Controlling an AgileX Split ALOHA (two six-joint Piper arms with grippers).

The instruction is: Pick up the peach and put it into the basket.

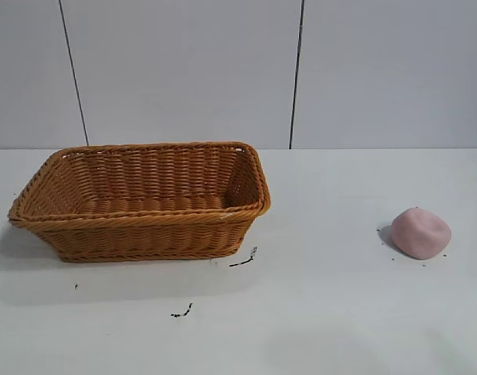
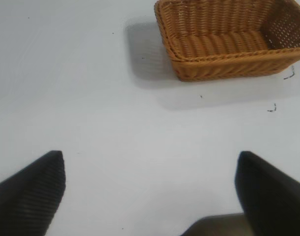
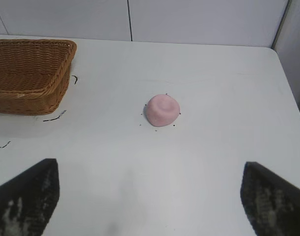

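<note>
The pale pink peach (image 1: 421,233) lies on the white table at the right; it also shows in the right wrist view (image 3: 162,110). The orange-brown wicker basket (image 1: 140,223) stands at the left, upright and empty; it also shows in the left wrist view (image 2: 228,66) and the right wrist view (image 3: 29,93). My right gripper (image 3: 150,169) is open and empty above the table, short of the peach. My left gripper (image 2: 150,162) is open and empty above bare table, well away from the basket. Neither arm shows in the exterior view.
Small dark marks lie on the table (image 1: 316,312) near the basket's front right corner (image 1: 244,259) and further forward (image 1: 182,312). A white panelled wall (image 1: 222,70) stands behind. The table's far right edge (image 3: 287,83) shows in the right wrist view.
</note>
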